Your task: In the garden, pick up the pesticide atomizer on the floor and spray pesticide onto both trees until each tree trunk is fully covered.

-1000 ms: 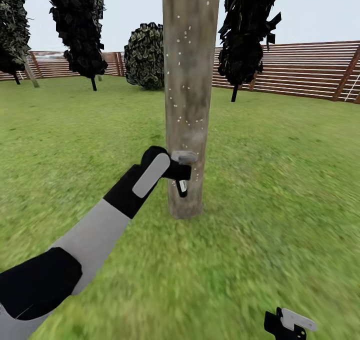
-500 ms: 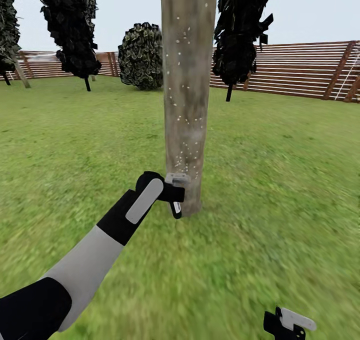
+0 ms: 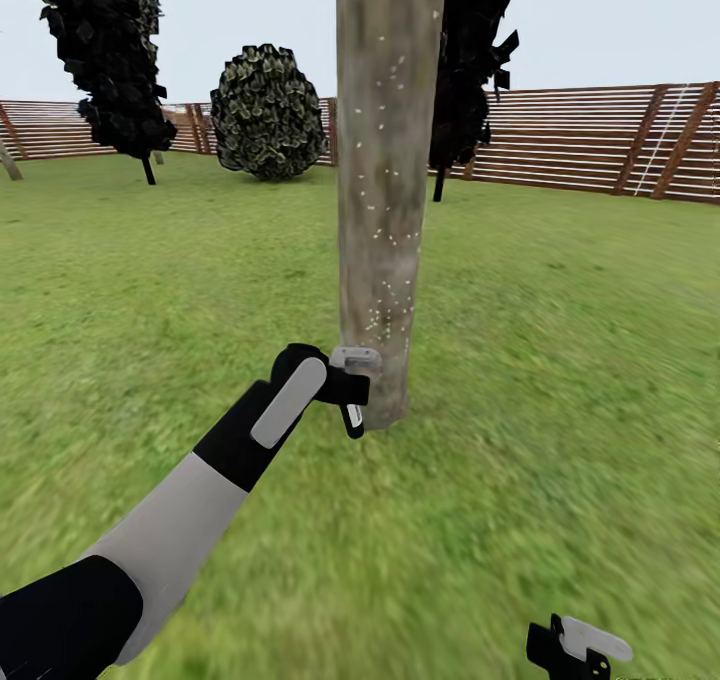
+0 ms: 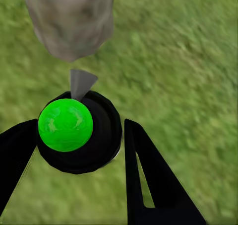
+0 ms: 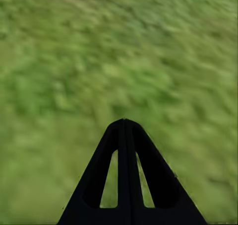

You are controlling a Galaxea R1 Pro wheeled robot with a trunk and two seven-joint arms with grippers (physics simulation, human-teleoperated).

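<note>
A thick mottled grey-brown tree trunk [image 3: 386, 190] rises mid-lawn, and white pesticide specks [image 3: 388, 312] are scattered up its near face. My left gripper [image 3: 349, 384] hangs low beside the trunk's base, shut on the pesticide atomizer [image 3: 353, 418], a small black item with a white tip. In the left wrist view my left gripper [image 4: 82, 130] clasps the atomizer [image 4: 94, 145], round and black with a green cap. Its grey nozzle [image 4: 80, 83] points at the trunk [image 4: 69, 21] just ahead. My right gripper [image 3: 580, 650] stays low at the near right, and in the right wrist view its fingers [image 5: 125, 175] are pressed together over grass.
Green lawn [image 3: 560, 360] surrounds the trunk. A brown slatted fence [image 3: 590, 150] runs along the back. A round leafy bush [image 3: 268, 110] and thin-trunked black-leaved trees [image 3: 105, 60] stand far off near the fence.
My left gripper has dropped with the atomizer toward the trunk's base. The camera then shifted, so the bush and fence slid left in the picture. The right gripper has held still.
</note>
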